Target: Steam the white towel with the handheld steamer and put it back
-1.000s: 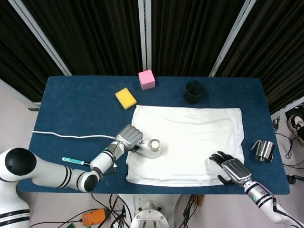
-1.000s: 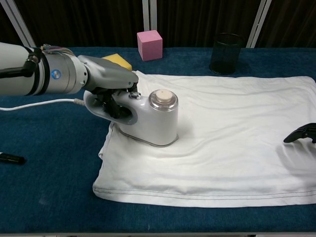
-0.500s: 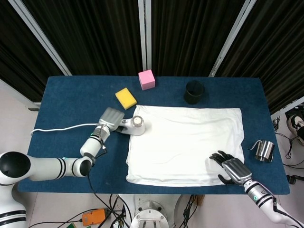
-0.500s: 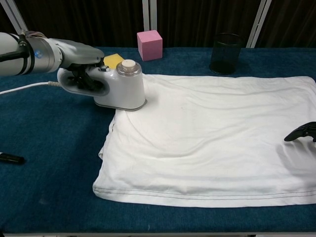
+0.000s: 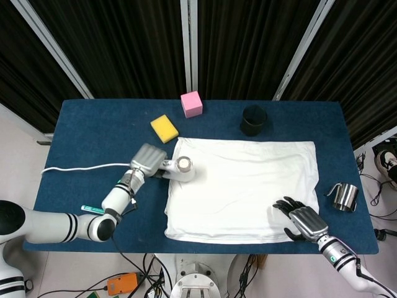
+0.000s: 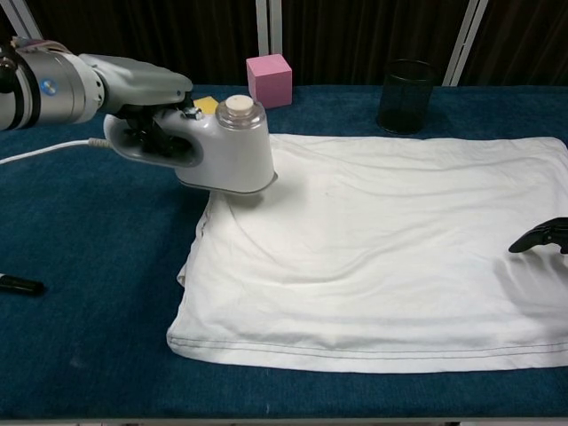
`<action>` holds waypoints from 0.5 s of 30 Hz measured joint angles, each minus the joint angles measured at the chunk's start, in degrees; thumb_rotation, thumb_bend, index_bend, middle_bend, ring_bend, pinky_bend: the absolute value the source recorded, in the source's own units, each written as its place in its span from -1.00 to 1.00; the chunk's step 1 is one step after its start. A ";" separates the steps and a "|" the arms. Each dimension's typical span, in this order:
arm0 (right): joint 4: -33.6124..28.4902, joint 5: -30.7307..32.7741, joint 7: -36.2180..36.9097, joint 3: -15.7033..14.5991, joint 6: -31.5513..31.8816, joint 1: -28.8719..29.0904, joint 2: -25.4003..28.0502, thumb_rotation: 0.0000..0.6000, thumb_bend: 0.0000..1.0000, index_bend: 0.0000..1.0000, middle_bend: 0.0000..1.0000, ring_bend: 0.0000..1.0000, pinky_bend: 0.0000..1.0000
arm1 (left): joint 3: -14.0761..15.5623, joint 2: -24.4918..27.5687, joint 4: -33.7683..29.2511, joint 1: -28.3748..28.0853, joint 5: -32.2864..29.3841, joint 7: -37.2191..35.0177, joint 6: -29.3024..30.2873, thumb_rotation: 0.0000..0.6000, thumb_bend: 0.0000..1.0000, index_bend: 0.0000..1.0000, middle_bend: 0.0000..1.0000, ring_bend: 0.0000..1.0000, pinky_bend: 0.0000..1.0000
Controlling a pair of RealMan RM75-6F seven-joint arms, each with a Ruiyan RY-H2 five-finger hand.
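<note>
The white towel (image 5: 245,186) (image 6: 382,248) lies spread flat on the blue table. My left hand (image 5: 147,160) (image 6: 146,98) grips the handle of the white handheld steamer (image 5: 180,167) (image 6: 226,146), which is at the towel's far left corner, apparently lifted a little off the cloth. Its white cord (image 5: 80,167) (image 6: 44,151) trails off to the left. My right hand (image 5: 298,218) (image 6: 540,238) rests with spread dark fingers on the towel's near right corner, holding nothing.
A pink cube (image 5: 191,103) (image 6: 269,79), a yellow sponge (image 5: 164,128) and a black cup (image 5: 253,120) (image 6: 406,96) stand beyond the towel. A small metal pitcher (image 5: 344,197) sits at the right edge. A pen (image 5: 94,210) (image 6: 18,284) lies near the front left.
My left hand carried the steamer from the towel's near left part up to its far left corner, then shifted it slightly right and raised it. The right hand stayed put.
</note>
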 measured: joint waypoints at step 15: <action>0.05 0.26 0.02 -0.12 -0.40 0.06 0.05 1.00 0.20 -0.59 -0.63 -0.78 -0.54 | 3.52 -3.33 -13.30 -0.16 7.01 12.61 6.30 -1.00 0.52 0.40 0.67 0.39 0.31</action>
